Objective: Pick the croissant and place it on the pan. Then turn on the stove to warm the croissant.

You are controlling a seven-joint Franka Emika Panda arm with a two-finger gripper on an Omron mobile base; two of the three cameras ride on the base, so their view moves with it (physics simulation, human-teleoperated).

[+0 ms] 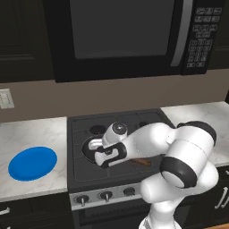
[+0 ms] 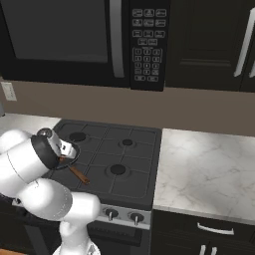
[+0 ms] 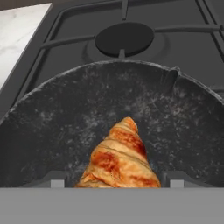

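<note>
Croissant [image 3: 119, 159] sat between the claw [image 3: 114, 181] fingertips over the pan [image 3: 57, 127] on the stove [image 2: 124, 159], whether gripped or freed I could not tell; looked light, flaky, crushable, best held gently across its middle.

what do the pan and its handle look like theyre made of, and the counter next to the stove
The pan looks like dark grey metal, matte with pale speckling, perhaps a worn nonstick coat. Its handle looks like wood: thin, plain brown. The counter looks like polished marble or stone, white with grey veining.
</note>
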